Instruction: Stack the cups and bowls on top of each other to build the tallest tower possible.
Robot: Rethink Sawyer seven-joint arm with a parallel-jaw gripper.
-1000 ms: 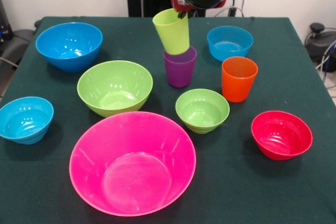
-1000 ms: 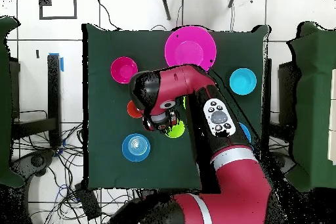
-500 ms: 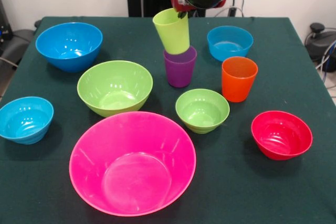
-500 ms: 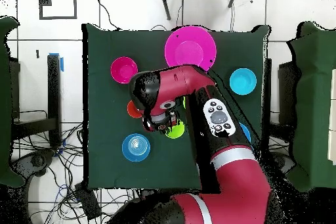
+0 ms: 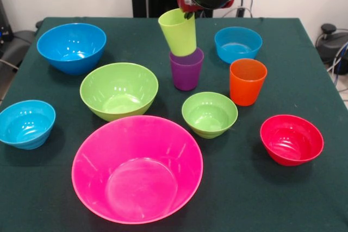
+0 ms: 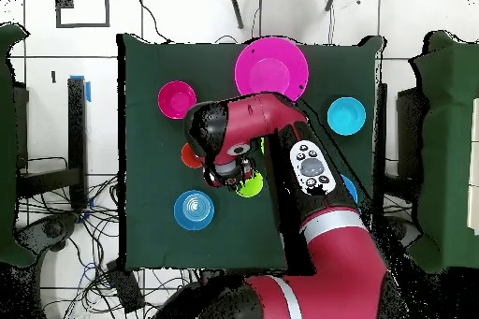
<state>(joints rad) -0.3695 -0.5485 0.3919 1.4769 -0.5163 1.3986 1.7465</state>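
The lime green cup (image 5: 178, 32) leans to the left with its base inside the purple cup (image 5: 186, 71) at the table's middle. My gripper (image 5: 188, 16) comes down from above and is shut on the lime cup's far rim. In the overhead view the gripper (image 6: 227, 177) sits under the red arm beside the lime cup (image 6: 249, 184). The orange cup (image 5: 247, 81) stands alone to the right. The huge pink bowl (image 5: 137, 169) lies nearest, empty. No tower of bowls shows; every bowl stands by itself.
A large green bowl (image 5: 118, 91) and a small green bowl (image 5: 209, 114) flank the cups in front. The large blue bowl (image 5: 71, 47) is far left. Light-blue bowls sit at the left edge (image 5: 26, 124) and far right (image 5: 237, 44). The red bowl (image 5: 291, 139) is at the right.
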